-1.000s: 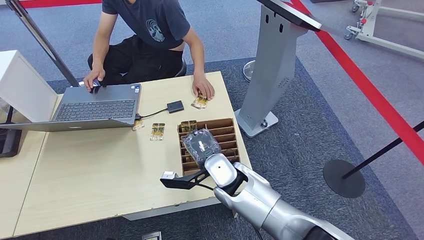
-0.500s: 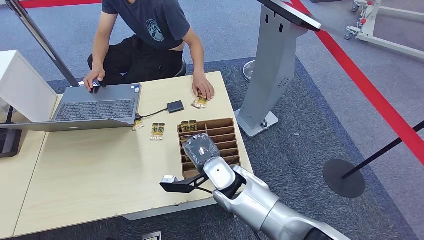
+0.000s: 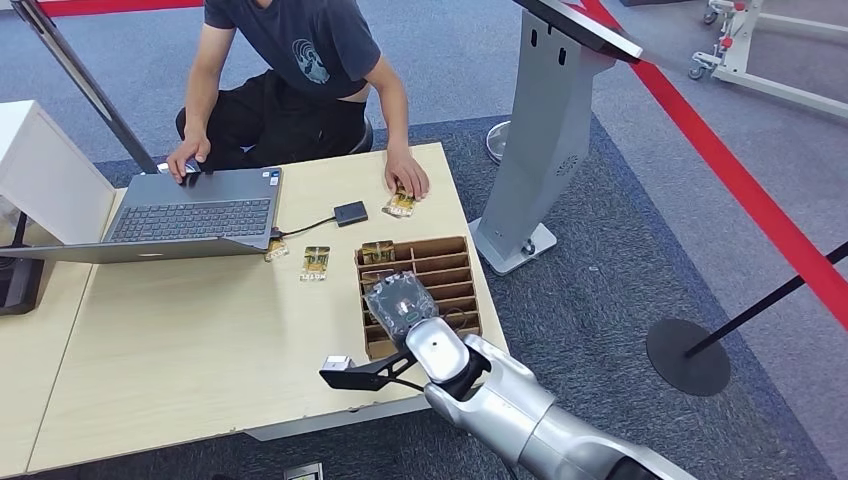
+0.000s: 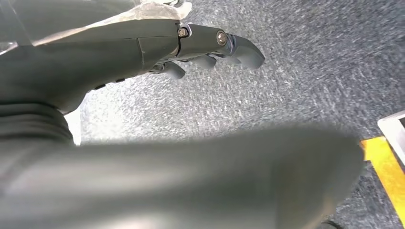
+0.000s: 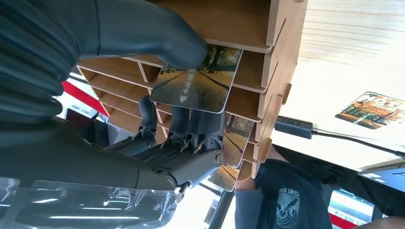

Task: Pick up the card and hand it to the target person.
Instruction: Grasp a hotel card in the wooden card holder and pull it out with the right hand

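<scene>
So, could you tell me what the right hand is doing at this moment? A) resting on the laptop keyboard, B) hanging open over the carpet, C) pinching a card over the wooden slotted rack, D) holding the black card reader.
C: in the right wrist view the right hand pinches a card between thumb and fingers, right at the slots of the rack.

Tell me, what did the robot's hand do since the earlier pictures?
The right hand stayed over the brown slotted wooden card rack, now pinching a picture card. The seated person, grey laptop and loose cards stayed put.
</scene>
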